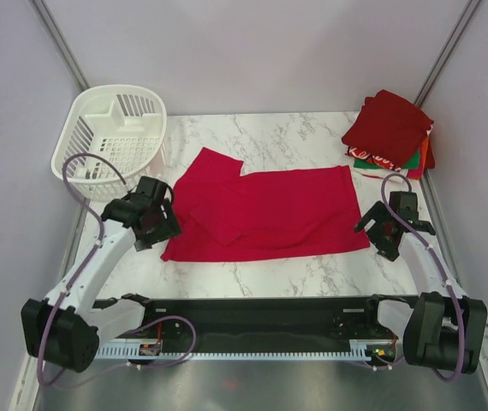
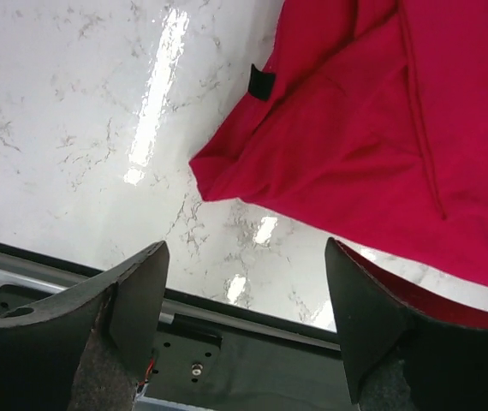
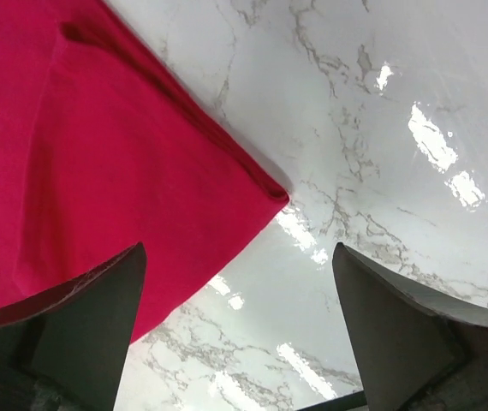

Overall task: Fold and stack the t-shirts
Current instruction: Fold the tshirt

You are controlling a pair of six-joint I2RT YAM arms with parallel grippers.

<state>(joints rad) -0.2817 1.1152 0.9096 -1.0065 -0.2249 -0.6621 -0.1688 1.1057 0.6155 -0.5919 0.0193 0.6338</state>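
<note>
Along the near edge runs the black rail [image 1: 252, 318] that carries both arm bases, and just beyond it lies the marble-patterned table [image 1: 252, 278]. The left gripper [image 2: 244, 248] hangs low over the table's near-left part with its two dark fingers [image 2: 133, 300] spread wide apart. Nothing lies between them but bare marble and a strip of the rail. The near-left corner of the bright red t-shirt [image 1: 265, 214] lies just beyond its fingertips, and the cloth passes close by the right-hand finger; whether it touches that finger cannot be told. A small black tag [image 2: 261, 82] shows on the cloth farther on. The right gripper [image 3: 240, 248] hovers at the shirt's right side, its jaws likewise wide apart and holding nothing. A folded corner of the red cloth lies ahead of the gap, and the fabric spreads away behind the left-hand finger. Seen from above, the shirt lies flat across the middle of the table between the two grippers. Its left part is doubled over in a slanting layer, and one flap reaches toward the far left. At the far left corner stands the white slatted basket [image 1: 111, 137]. At the far right corner sits the stack of folded t-shirts [image 1: 389, 128], a dark red one on top, with green, white and orange edges showing beneath it.
</note>
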